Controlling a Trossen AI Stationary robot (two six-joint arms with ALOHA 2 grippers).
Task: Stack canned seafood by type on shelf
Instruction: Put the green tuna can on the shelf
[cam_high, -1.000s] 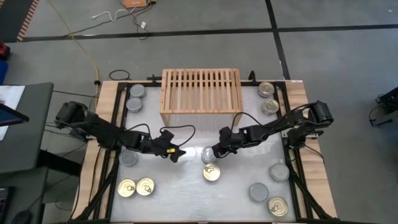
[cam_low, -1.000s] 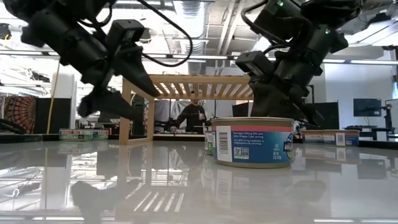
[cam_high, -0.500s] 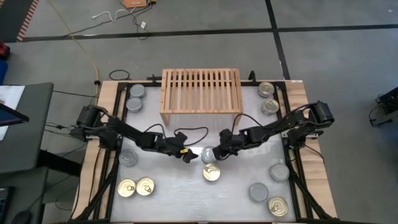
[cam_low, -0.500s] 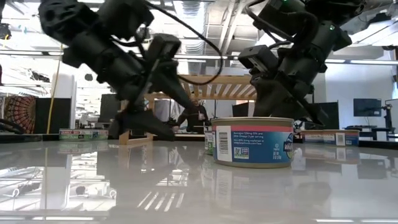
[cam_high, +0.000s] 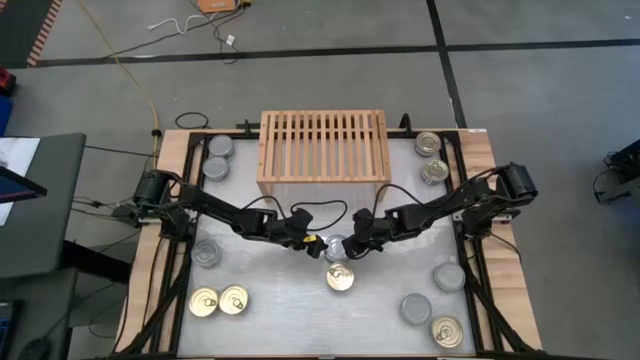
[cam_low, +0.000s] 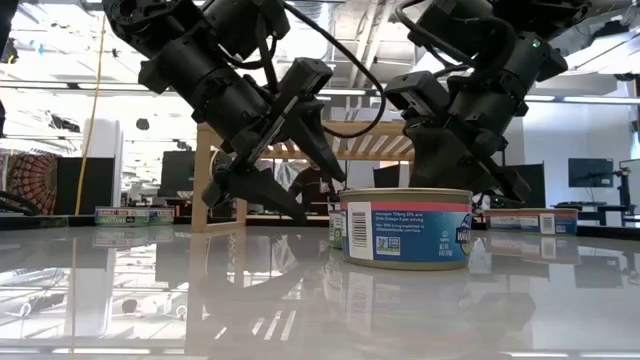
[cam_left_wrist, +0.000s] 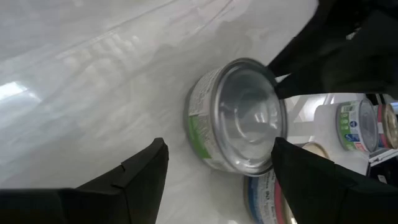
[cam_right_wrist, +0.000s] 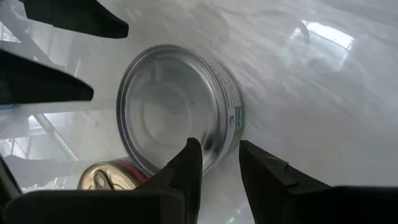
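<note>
— Glossy and pale, the table (cam_high: 300, 310) carries tins all round; where do the arms meet?

— Near its middle, just in front of the shelf (cam_high: 323, 146). The left gripper (cam_high: 313, 243) and the right gripper (cam_high: 352, 245) face each other across one silver-topped tin (cam_high: 334, 247).

— How do the left jaws stand?

— Apart. In the left wrist view the two dark fingers (cam_left_wrist: 138, 167) flank the tin (cam_left_wrist: 236, 118), which lies partly between the tips.

— And the right?

— Narrowly parted, tips just beside the tin's wall (cam_right_wrist: 177, 102) in its own wrist view. Whether they touch it I cannot tell.

— Anything next to that tin?

— A gold pull-ring tin (cam_high: 340, 277), just nearer the table's front edge; it fills the foreground of the low view (cam_low: 406, 226).

— Where are the others?

— Two silver tins (cam_high: 217, 157) left of the shelf, two gold ones (cam_high: 430, 157) right of it. On the left side, one silver tin (cam_high: 206, 252) and a gold pair (cam_high: 219, 300). On the right, two silver tins (cam_high: 432, 292) and a gold one (cam_high: 447, 331). None stands on the shelf.
</note>
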